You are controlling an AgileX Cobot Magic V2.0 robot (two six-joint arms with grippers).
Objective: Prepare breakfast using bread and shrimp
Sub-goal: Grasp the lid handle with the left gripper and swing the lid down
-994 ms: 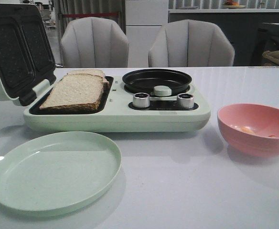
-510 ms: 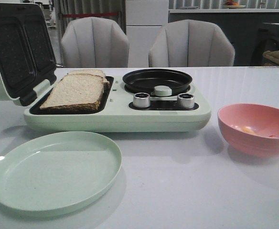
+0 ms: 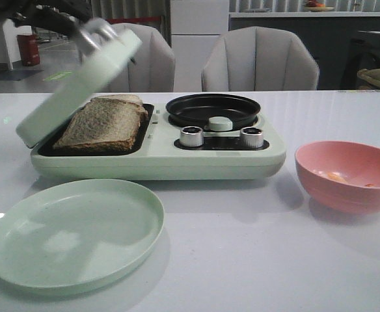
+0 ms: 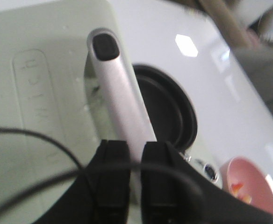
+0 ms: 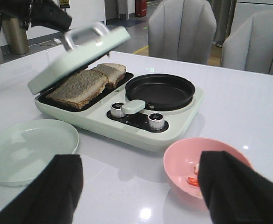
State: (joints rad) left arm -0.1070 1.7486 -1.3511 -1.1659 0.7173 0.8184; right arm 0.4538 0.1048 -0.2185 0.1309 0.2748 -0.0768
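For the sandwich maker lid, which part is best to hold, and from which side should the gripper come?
Grip the silver bar handle on the lid. It stands off the lid's outer face as an arch, so fingers can close across it. Come from the lid's outer side, above and to the robot's left, as the left gripper does now; the inner side faces the bread.

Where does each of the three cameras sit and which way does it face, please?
Front view: low at the table's near edge, facing forward at the breakfast maker and chairs; the left arm shows top left.
Left wrist view: above the left end effector, looking down at the lid handle it grips.
Right wrist view: raised over the table, facing the maker; the right end effector stands open.
Shared: black pan, pink bowl.
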